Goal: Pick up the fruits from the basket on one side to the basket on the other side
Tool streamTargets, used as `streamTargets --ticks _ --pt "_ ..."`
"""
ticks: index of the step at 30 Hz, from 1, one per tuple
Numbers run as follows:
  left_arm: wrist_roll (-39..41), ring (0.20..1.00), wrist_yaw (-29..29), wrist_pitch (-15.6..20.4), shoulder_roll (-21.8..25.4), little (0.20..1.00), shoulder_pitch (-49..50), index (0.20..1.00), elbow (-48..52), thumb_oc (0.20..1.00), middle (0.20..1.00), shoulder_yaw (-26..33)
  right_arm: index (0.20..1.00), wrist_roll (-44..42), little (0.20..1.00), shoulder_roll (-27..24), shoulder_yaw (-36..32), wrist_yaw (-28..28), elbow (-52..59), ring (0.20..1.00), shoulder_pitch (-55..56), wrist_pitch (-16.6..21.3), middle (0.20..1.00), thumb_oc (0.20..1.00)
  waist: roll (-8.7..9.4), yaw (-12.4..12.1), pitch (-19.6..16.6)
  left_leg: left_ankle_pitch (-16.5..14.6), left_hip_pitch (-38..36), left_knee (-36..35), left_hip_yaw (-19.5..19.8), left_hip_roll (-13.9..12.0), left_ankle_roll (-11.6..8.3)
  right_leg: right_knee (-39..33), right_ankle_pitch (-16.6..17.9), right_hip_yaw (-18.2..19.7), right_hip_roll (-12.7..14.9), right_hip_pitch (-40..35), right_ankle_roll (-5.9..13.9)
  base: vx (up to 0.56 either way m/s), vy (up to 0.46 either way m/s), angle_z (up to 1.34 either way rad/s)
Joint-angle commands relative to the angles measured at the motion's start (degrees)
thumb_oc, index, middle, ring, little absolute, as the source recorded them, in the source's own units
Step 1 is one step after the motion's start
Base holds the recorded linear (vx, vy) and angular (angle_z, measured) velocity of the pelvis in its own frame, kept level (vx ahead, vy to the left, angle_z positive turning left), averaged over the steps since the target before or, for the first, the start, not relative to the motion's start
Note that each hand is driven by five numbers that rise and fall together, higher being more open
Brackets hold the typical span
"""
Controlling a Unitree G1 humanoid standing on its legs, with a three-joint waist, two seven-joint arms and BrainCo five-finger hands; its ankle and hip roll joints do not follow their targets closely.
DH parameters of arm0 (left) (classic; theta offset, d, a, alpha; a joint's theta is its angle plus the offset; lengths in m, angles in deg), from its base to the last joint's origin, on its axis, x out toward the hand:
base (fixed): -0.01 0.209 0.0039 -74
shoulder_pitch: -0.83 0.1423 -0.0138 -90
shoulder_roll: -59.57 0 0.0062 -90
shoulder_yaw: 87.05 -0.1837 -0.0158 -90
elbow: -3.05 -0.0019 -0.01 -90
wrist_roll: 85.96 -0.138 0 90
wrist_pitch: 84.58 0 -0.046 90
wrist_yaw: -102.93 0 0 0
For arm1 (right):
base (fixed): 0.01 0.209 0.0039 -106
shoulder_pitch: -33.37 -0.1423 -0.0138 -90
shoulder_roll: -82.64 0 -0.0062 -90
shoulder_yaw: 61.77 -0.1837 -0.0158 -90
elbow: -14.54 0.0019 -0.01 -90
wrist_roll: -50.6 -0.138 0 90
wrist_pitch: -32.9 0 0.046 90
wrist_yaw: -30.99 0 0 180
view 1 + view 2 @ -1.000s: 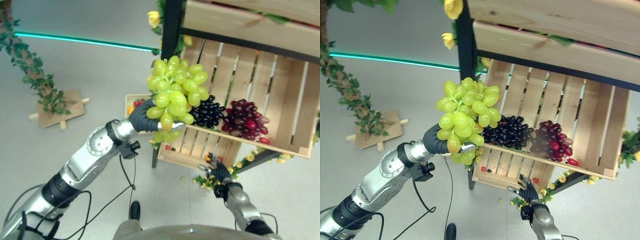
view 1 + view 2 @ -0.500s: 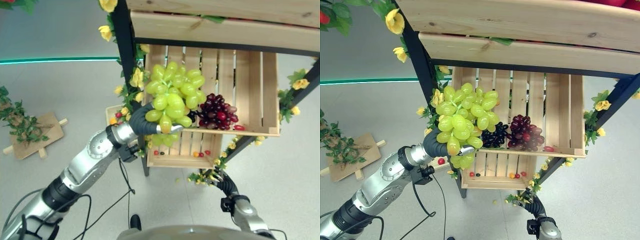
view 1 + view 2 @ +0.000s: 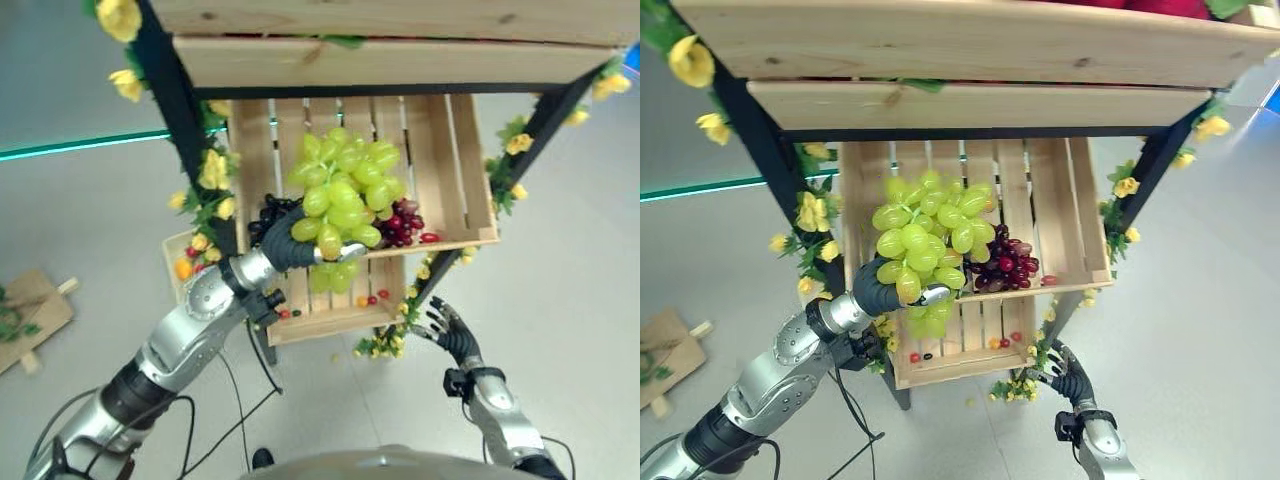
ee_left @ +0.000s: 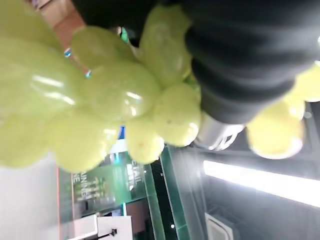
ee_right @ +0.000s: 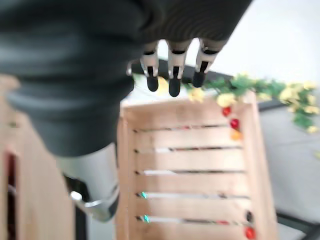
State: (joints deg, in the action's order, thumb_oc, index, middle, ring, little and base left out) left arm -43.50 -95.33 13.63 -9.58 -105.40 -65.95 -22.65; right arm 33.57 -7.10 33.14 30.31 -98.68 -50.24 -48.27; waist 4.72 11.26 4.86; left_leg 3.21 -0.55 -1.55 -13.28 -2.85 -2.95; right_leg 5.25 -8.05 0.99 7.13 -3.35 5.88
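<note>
The left hand (image 3: pixel 290 247) holds a big bunch of green grapes (image 3: pixel 343 190), its fingers curled under and around the lower part of the bunch. In the left wrist view the grapes press directly against the dark cover of the hand. The bunch is raised in front of the middle wooden crate (image 3: pixel 455 165) of the stand, above its front edge and not yet resting on anything.

Inside this crate lie a bunch of black grapes (image 3: pixel 268 212) on the robot's left side and a bunch of red grapes (image 3: pixel 402 221) just beside the green bunch on the right. The right part of the crate floor is bare. Below it stands a lower crate (image 3: pixel 340 318) with a few small red and orange fruits (image 3: pixel 376 297) near its front. Yellow flowers (image 3: pixel 212 170) decorate the black post of the stand.

The right hand (image 3: pixel 447 331) hangs low near the foot of the stand, with its fingers spread and relaxed, holding nothing.

I judge that the step in hand is the carrying of the green grapes to a destination crate. Which crate is the goal, I cannot tell for sure. The next move probably calls for bringing the bunch over a free area, lowering it gently and then releasing it, because the heavy bunch could roll over the low front edge.
</note>
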Motion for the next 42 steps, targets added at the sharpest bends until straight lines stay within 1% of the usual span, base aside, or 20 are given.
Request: streamTargets --ticks 1,5,10,11,12,13,14,16,18,19,20,21,23,26,29,30,32,36,41,42 --pt "0.92 0.200 1.48 4.21 -1.81 0.200 -1.17 0.200 -1.08 0.200 0.200 5.36 1.000 -0.94 1.000 -1.57 -1.88 -0.03 5.23 1.000 -2.42 3.84 1.000 1.000 0.61 0.30 0.26 -12.33 -3.58 10.33 -0.83 -0.87 1.01 -2.27 9.42 0.84 2.20 5.90 5.75 0.00 0.018 -0.15" --pt "0.15 0.200 2.63 4.15 -3.73 0.200 0.32 0.200 -3.52 0.200 0.200 6.58 1.000 -0.51 1.000 -1.54 -2.31 -0.33 7.04 1.000 -1.33 3.80 1.000 1.000 0.81 0.86 0.15 -12.70 -3.64 10.92 -1.62 -0.87 1.22 -2.20 9.39 1.80 2.06 6.14 5.74 0.00 0.009 -0.20" --pt "-5.06 0.200 5.61 4.83 -4.91 0.200 1.09 0.200 -8.02 0.200 0.200 8.58 1.000 -0.14 1.000 -1.23 -2.33 -0.36 6.75 1.000 -0.87 3.52 1.000 1.000 1.04 1.32 0.15 -13.12 -3.70 11.56 -2.58 -0.83 1.36 -2.31 9.78 3.00 1.88 6.46 5.93 0.00 0.006 -0.10" --pt "-8.08 0.225 7.54 5.22 -5.44 0.225 0.88 0.225 -11.09 0.225 0.225 9.50 1.000 -0.02 1.000 -1.09 -2.11 -0.37 7.10 1.000 -0.97 3.41 1.000 1.000 1.18 1.38 0.15 -13.26 -3.64 11.87 -2.96 -0.84 1.49 -2.38 9.82 3.35 1.84 6.53 6.01 0.00 0.010 -0.07" --pt "-9.15 0.228 8.46 5.51 -5.61 0.228 0.61 0.228 -12.37 0.228 0.228 10.06 1.000 -0.13 1.000 -1.04 -1.96 -0.50 7.13 1.000 -0.97 3.37 1.000 1.000 1.25 1.41 0.13 -13.32 -3.66 11.94 -3.15 -0.83 1.53 -2.36 9.89 3.52 1.82 6.57 6.05 0.00 0.004 -0.11" --pt "-10.31 0.263 9.54 5.86 -6.15 0.263 -0.03 0.263 -14.31 0.263 0.263 10.34 1.000 -0.22 1.000 -0.95 -1.82 -0.52 6.85 1.000 -1.02 3.38 1.000 1.000 1.34 1.47 0.06 -13.34 -3.69 11.96 -3.26 -0.84 1.54 -2.28 9.95 3.76 1.78 6.66 6.12 0.00 0.001 -0.14" --pt "-10.36 0.263 9.56 5.92 -6.20 0.263 -0.12 0.263 -14.42 0.263 0.263 10.29 1.000 -0.23 1.000 -0.96 -1.83 -0.52 6.83 1.000 -1.05 3.40 1.000 1.000 1.32 1.44 0.08 -13.34 -3.69 11.96 -3.28 -0.84 1.54 -2.27 9.95 3.78 1.78 6.68 6.12 0.00 0.003 -0.19" --pt "-11.86 0.200 11.94 6.23 -7.80 0.200 -1.81 0.200 -18.34 0.200 0.200 10.76 1.000 -0.11 1.000 -0.97 -1.19 -0.79 7.29 1.000 -0.84 3.31 1.000 1.000 1.50 1.79 -0.16 -13.38 -3.71 11.94 -3.42 -0.78 1.61 -2.26 9.97 4.02 1.82 6.72 6.19 0.00 0.005 -0.10" --pt "-12.48 0.200 13.19 6.50 -8.64 0.200 -2.95 0.200 -20.22 0.200 0.200 10.83 1.000 -0.12 1.000 -1.01 -0.97 -0.87 7.17 1.000 -0.85 3.29 1.000 1.000 1.55 1.99 -0.19 -13.40 -3.69 11.99 -3.50 -0.76 1.64 -2.22 10.01 4.05 1.85 6.76 6.24 0.00 0.000 0.00" --pt "-14.73 0.200 16.84 6.93 -10.51 0.200 -7.44 0.200 -26.24 0.200 0.200 10.18 1.000 0.03 1.000 -1.14 0.31 -0.87 6.82 1.000 -1.20 3.06 1.000 1.000 1.72 2.77 -0.41 -13.59 -3.72 12.11 -4.00 -0.75 1.72 -2.21 10.23 4.46 1.86 6.94 6.38 0.00 0.000 0.00" --pt "-14.74 0.200 16.86 6.98 -10.55 0.200 -7.56 0.200 -26.36 0.200 0.200 10.14 1.000 0.03 1.000 -1.15 0.28 -0.87 6.82 1.000 -1.24 3.06 1.000 1.000 1.71 2.73 -0.37 -13.59 -3.72 12.11 -4.01 -0.75 1.73 -2.21 10.24 4.48 1.86 6.95 6.39 0.00 0.000 0.00" --pt "-17.01 0.200 19.44 7.28 -10.58 0.200 -10.35 0.200 -29.40 0.200 0.200 10.17 1.000 0.08 1.000 -1.33 1.20 -0.85 6.51 1.000 -1.60 2.87 1.000 1.000 1.85 3.19 -0.65 -13.68 -3.82 12.17 -4.59 -0.78 1.77 -2.19 10.35 4.78 1.76 7.00 6.48 0.00 0.000 0.00" --pt "-17.16 0.200 20.13 7.33 -10.72 0.200 -11.43 0.200 -31.10 0.200 0.200 10.10 1.000 0.17 1.000 -1.45 1.49 -0.87 6.37 1.000 -1.86 2.76 1.000 1.000 1.92 3.29 -0.67 -13.71 -3.94 12.15 -4.86 -0.80 1.79 -2.16 10.44 5.02 1.67 7.08 6.53 0.00 0.003 -0.05" --pt "-21.47 0.200 24.10 7.76 -9.67 0.200 -16.52 0.200 -36.02 0.200 0.200 9.95 1.000 0.49 1.000 -1.96 3.22 -1.31 5.89 1.000 -2.36 2.54 1.000 1.000 2.12 3.93 -1.14 -13.87 -4.22 12.36 -5.63 -0.99 1.80 -2.07 10.49 5.70 1.43 7.13 6.61 0.01 0.004 -0.14" --pt "-21.21 0.200 25.97 7.75 -10.05 0.200 -18.79 0.200 -39.60 0.200 0.200 9.73 1.000 0.50 1.000 -2.10 4.22 -1.44 5.62 1.000 -2.57 2.47 1.000 1.000 2.25 4.31 -1.28 -13.91 -4.44 12.50 -6.05 -1.07 1.80 -2.11 10.52 6.01 1.29 7.09 6.61 0.00 -0.001 -0.17" --pt "-22.93 0.200 27.65 7.54 -9.71 0.200 -21.35 0.200 -41.68 0.200 0.200 9.21 1.000 0.59 1.000 -2.36 4.93 -1.37 5.49 1.000 -2.79 2.48 1.000 1.000 2.31 4.65 -1.34 -13.92 -4.64 12.49 -6.20 -1.16 1.74 -2.19 10.50 6.13 1.16 6.93 6.62 -0.01 -0.002 -0.07" --pt "-23.40 0.200 28.30 7.34 -9.83 0.200 -22.44 0.200 -42.87 0.200 0.200 8.93 1.000 0.58 1.000 -2.44 5.16 -1.39 5.39 1.000 -2.95 2.42 1.000 1.000 2.32 4.74 -1.44 -13.88 -4.59 12.47 -6.31 -1.16 1.74 -2.15 10.43 6.25 1.12 7.01 6.63 0.00 -0.001 -0.03" --pt "-26.67 0.200 31.85 6.54 -10.38 0.200 -26.99 0.200 -46.72 0.200 0.200 7.60 1.000 0.65 1.000 -2.81 6.51 -1.11 5.05 1.000 -3.71 2.63 1.000 1.000 2.38 5.30 -1.54 -13.81 -4.59 12.58 -6.40 -1.30 1.72 -2.00 10.30 6.22 0.93 7.01 6.61 0.00 -0.003 0.01" --pt "-28.67 0.200 33.80 5.40 -11.27 0.200 -29.16 0.200 -48.45 0.200 0.200 7.10 1.000 0.86 1.000 -3.05 7.21 -0.88 4.83 1.000 -4.18 2.56 1.000 1.000 2.38 5.33 -1.45 -13.83 -4.63 12.49 -6.40 -1.38 1.75 -2.06 10.21 5.95 0.92 6.88 6.60 0.00 -0.005 -0.01" --pt "-28.68 0.404 33.81 5.40 -11.28 0.404 -29.19 0.404 -48.47 0.404 0.404 7.09 1.000 0.86 1.000 -3.05 7.20 -0.88 4.83 1.000 -4.19 2.57 1.000 1.000 2.38 5.33 -1.44 -13.83 -4.62 12.49 -6.39 -1.38 1.75 -2.07 10.21 5.94 0.92 6.88 6.60 0.00 0.000 0.00"
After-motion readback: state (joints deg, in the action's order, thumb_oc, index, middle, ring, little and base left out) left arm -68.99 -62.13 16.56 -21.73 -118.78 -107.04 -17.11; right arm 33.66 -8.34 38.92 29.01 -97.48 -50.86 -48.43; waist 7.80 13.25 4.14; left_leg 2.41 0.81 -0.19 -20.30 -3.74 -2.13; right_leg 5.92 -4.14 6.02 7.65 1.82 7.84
